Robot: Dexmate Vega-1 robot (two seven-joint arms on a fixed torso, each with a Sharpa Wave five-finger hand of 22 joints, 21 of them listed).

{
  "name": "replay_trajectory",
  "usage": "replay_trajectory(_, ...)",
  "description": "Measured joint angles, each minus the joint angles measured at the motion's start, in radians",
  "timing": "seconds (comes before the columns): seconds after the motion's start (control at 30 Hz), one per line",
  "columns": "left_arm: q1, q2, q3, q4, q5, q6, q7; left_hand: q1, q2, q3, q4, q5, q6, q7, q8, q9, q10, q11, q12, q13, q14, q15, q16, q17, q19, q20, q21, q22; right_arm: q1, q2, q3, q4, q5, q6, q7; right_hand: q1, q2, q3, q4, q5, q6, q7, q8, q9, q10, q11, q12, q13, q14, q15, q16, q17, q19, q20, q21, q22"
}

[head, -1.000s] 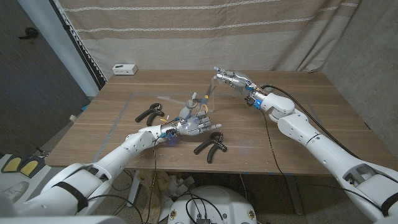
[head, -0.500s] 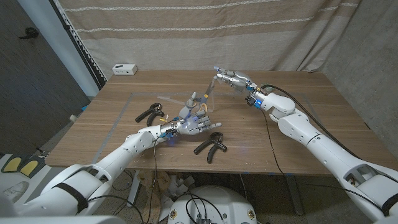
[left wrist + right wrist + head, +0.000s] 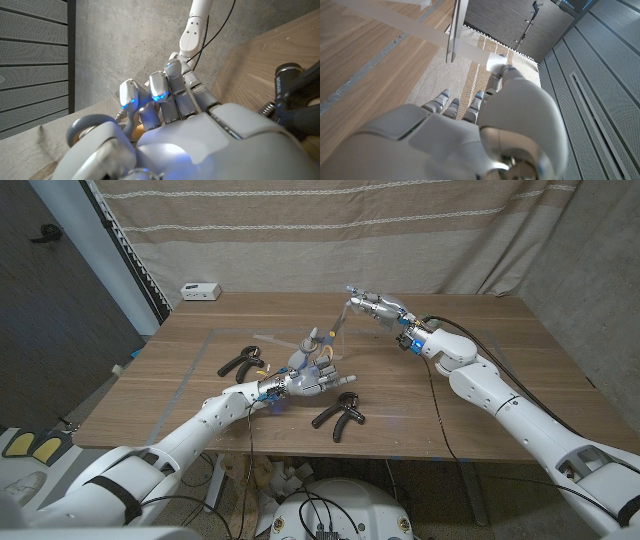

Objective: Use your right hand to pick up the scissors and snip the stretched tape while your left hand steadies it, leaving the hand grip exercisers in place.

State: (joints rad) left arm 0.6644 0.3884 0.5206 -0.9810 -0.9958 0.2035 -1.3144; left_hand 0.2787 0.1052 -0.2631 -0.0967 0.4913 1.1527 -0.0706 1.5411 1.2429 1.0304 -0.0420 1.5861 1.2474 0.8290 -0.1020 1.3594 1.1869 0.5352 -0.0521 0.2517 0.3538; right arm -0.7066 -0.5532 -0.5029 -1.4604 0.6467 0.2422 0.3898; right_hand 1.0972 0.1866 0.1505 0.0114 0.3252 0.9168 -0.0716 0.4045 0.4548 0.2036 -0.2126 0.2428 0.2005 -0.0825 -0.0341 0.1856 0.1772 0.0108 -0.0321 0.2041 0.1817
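Observation:
My right hand [image 3: 385, 311] hovers over the table's far middle and holds the clear tape; the scissors [image 3: 342, 321] are in my left hand, blades pointing up toward my right hand. In the right wrist view, the blade [image 3: 455, 30] hangs across the clear stretched tape [image 3: 400, 24] beyond my right hand [image 3: 455, 135]. My left hand [image 3: 308, 380] stands at the table's centre, thumb up through the scissors' grey handle [image 3: 313, 342]. A faint clear tape strip [image 3: 280, 338] runs from there toward the left. One black hand grip exerciser [image 3: 241, 364] lies left of this hand, another [image 3: 340, 417] in front of it.
A small white box [image 3: 200, 290] sits at the table's far left corner. In the left wrist view, a black exerciser [image 3: 295, 95] lies on the wood close beside my left hand [image 3: 190, 130]. A curtain hangs behind the table.

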Motion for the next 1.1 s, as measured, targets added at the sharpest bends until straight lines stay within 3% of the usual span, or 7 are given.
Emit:
replay_trajectory(0.07,0.002,-0.001,-0.002,0.000,-0.001,-0.007,-0.001,0.011,0.011,-0.022,0.022,0.003,0.001,-0.001,0.000,0.000,-0.002,-0.002,0.000,0.000,-0.007,0.004,0.000,0.001,-0.002,-0.002,0.000,0.002,-0.001,-0.001,0.000,-0.002,0.000,0.000,-0.001,0.000,0.000,0.000,0.000,0.000,0.000,0.000,0.000,0.000,0.000,0.000,0.000,0.000,0.000,0.000,0.000,0.000,0.000,0.000,0.000,0.000)
replay_trajectory(0.27,0.008,-0.007,-0.010,0.000,-0.006,-0.025,-0.005,0.060,0.060,-0.011,0.033,0.016,0.008,-0.008,0.000,-0.002,-0.008,-0.010,0.000,0.000,-0.019,0.005,-0.016,-0.006,-0.007,0.004,0.000,0.004,-0.003,-0.003,0.002,-0.006,0.000,0.000,-0.004,0.000,0.000,0.000,0.000,0.000,0.000,0.000,-0.001,-0.001,0.000,0.000,0.000,0.000,0.000,0.000,0.000,0.000,0.000,0.000,0.000,0.000)
replay_trajectory(0.33,0.009,-0.008,-0.011,0.000,-0.008,-0.030,-0.005,0.096,0.083,0.030,0.034,0.019,0.008,-0.008,0.000,-0.002,-0.012,-0.014,0.000,0.000,-0.033,0.011,-0.016,0.002,-0.021,0.004,0.002,0.011,-0.003,-0.004,0.003,-0.007,0.001,0.000,-0.005,0.000,0.000,0.000,0.000,0.000,0.000,0.000,-0.003,-0.001,0.000,0.000,0.000,0.000,0.000,0.000,0.000,0.000,0.000,0.000,0.000,0.000)
replay_trajectory(0.47,0.014,-0.011,-0.018,-0.003,-0.014,-0.041,-0.005,0.150,0.091,0.107,0.060,0.023,0.014,-0.013,0.000,-0.002,-0.014,-0.015,0.000,0.000,-0.045,0.013,-0.028,0.005,-0.031,0.004,0.011,0.028,-0.004,-0.005,0.004,-0.010,0.001,0.000,-0.006,-0.005,-0.005,0.000,0.000,0.000,0.000,0.000,-0.003,-0.001,0.000,0.000,0.000,0.000,0.000,0.000,0.000,0.000,0.000,0.000,0.000,0.000)
replay_trajectory(0.77,0.028,-0.013,-0.031,-0.014,-0.025,-0.052,0.005,0.178,0.085,0.179,0.094,0.022,0.019,-0.019,0.000,-0.002,-0.017,-0.018,0.000,0.000,-0.057,0.018,-0.045,0.004,-0.043,0.004,0.019,0.047,-0.008,-0.009,0.006,-0.017,0.002,0.000,-0.009,-0.005,-0.005,0.000,0.000,0.001,0.000,0.000,-0.003,-0.001,0.000,0.000,0.000,0.000,0.000,0.000,0.000,0.000,0.000,0.000,0.000,0.000)
replay_trajectory(0.97,0.041,-0.014,-0.041,-0.026,-0.035,-0.058,0.023,0.202,0.063,0.262,0.130,0.002,0.019,-0.019,0.000,-0.002,-0.032,-0.011,0.000,0.000,-0.058,0.018,-0.062,-0.002,-0.050,0.007,0.034,0.070,-0.012,-0.013,0.009,-0.022,0.003,0.000,-0.013,-0.005,-0.005,0.000,0.000,0.004,0.000,0.000,-0.003,-0.001,0.000,0.000,0.000,0.000,0.000,0.000,0.000,0.000,0.000,0.000,0.000,0.000)
replay_trajectory(1.1,0.048,-0.014,-0.048,-0.033,-0.043,-0.059,0.033,0.212,0.053,0.290,0.149,-0.010,0.019,-0.019,0.000,-0.002,-0.037,-0.006,0.000,0.000,-0.057,0.018,-0.079,-0.015,-0.054,0.004,0.038,0.076,-0.013,-0.014,0.010,-0.023,0.003,-0.001,-0.016,-0.009,-0.002,0.000,0.000,0.004,0.000,0.000,-0.003,-0.001,0.000,0.000,0.000,0.000,0.000,0.000,0.000,0.000,0.000,0.000,0.000,0.000)
